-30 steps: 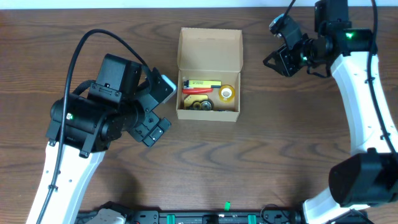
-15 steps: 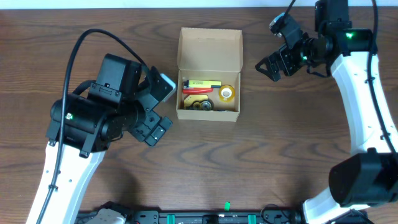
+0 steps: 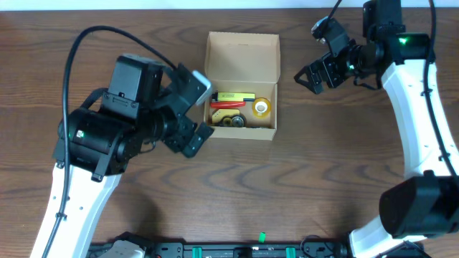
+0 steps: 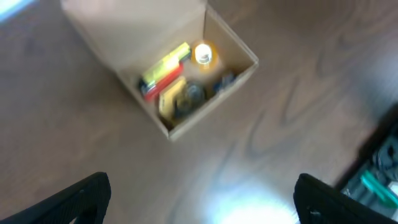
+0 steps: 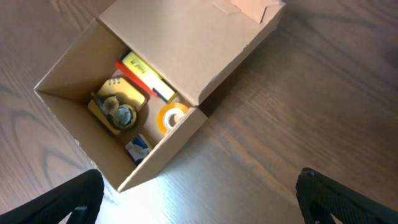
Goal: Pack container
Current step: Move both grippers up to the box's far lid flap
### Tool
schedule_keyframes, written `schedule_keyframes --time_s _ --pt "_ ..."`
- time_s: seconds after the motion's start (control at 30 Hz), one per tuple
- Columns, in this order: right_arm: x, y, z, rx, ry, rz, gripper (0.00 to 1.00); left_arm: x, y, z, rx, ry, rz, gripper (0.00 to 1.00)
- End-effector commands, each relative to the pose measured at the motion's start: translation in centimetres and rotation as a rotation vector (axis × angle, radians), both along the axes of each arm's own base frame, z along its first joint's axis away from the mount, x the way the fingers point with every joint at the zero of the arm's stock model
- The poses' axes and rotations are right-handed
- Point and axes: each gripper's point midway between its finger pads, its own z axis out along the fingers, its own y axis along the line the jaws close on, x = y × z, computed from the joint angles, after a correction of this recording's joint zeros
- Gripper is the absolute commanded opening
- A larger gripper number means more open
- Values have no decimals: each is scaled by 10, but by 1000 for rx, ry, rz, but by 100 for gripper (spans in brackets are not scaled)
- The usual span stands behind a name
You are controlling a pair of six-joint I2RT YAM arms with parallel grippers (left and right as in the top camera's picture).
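A small brown cardboard box sits on the dark wooden bench, near the middle and toward the far side. Its lid is open and folded back on the far side, so you can see in from the top.

Small things lie inside the box. There is a yellow and red thing along the back. A little yellow roll of tape is at one end, close to the wall. A tan thing with a grey round part lies next to it. A tiny blue and white thing sits by the front wall.

The left arm is on the left side of the box, very close to it. Its jaws are wide open and hold nothing. In the left wrist view the two dark fingers are far apart, with only bench between them, and the picture is blurry.

The right arm reaches in from the right. Its jaws are up near the far right corner of the box, not touching it. They are wide open too, with nothing in them. In the right wrist view the box is above the fingers.
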Motion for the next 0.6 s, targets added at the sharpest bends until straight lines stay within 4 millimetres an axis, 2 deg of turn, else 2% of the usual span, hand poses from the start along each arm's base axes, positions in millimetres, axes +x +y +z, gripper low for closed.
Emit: schedule_keyframes --time_s 0.0,0.07,0.13,0.23,0.27,0.37,0.4,0.57 --pt "7 2 9 -2 -45 -13 99 10 -8 21 -59 -73 -7 94" --pt "17 -3 13 -26 -91 -28 92 25 -8 28 -58 -133 15 75" --pt "27 -5 17 -41 -140 -40 81 43 -3 31 -47 -171 84 69" --pt "44 -7 26 -48 -223 -50 46 76 9 30 -38 -206 225 51" --pt "48 -7 29 -45 -248 -53 30 87 11 29 -44 -213 263 43" --pt "59 -7 33 -42 -296 -56 5 118 19 27 -92 -223 348 13" --pt "64 -7 32 -41 -308 -57 1 129 23 27 -117 -227 387 6" --pt "88 -11 13 -14 -280 -147 2 183 51 28 -219 -274 546 6"
